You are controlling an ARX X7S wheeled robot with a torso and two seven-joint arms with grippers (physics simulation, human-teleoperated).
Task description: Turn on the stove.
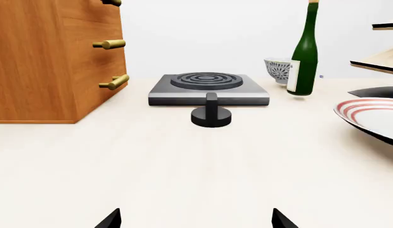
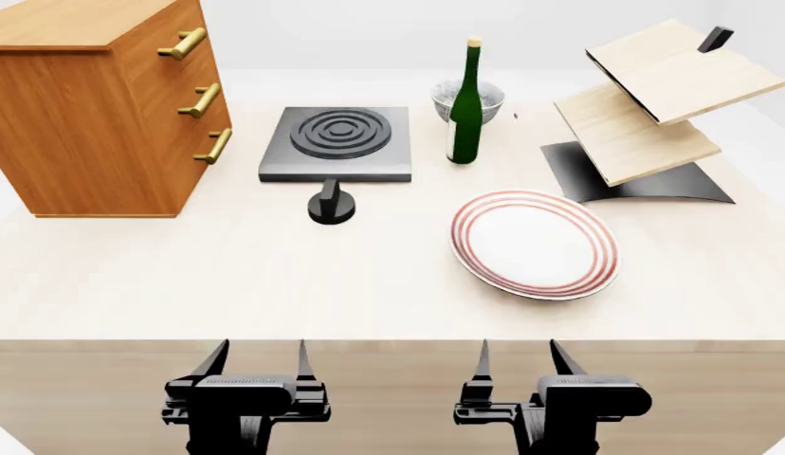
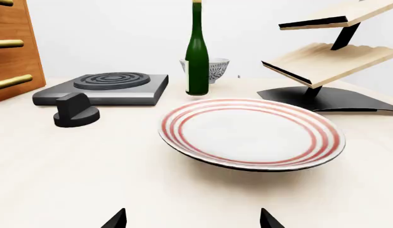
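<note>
The stove (image 2: 336, 144) is a flat dark-grey slab with a ringed burner at the back of the table. It also shows in the left wrist view (image 1: 208, 89) and the right wrist view (image 3: 105, 88). Its small black finned knob (image 2: 332, 206) stands apart just in front of it, also in the left wrist view (image 1: 211, 114) and the right wrist view (image 3: 75, 112). My left gripper (image 2: 257, 362) is open and empty at the table's near edge, in line with the knob. My right gripper (image 2: 518, 360) is open and empty at the near edge, in front of the plate.
A wooden drawer chest (image 2: 96, 104) stands at the left. A green bottle (image 2: 467, 104) and a patterned bowl (image 2: 486, 96) stand right of the stove. A red-ringed plate (image 2: 533, 244) lies centre right. A wooden shelf rack on a dark base (image 2: 646, 114) is at the right.
</note>
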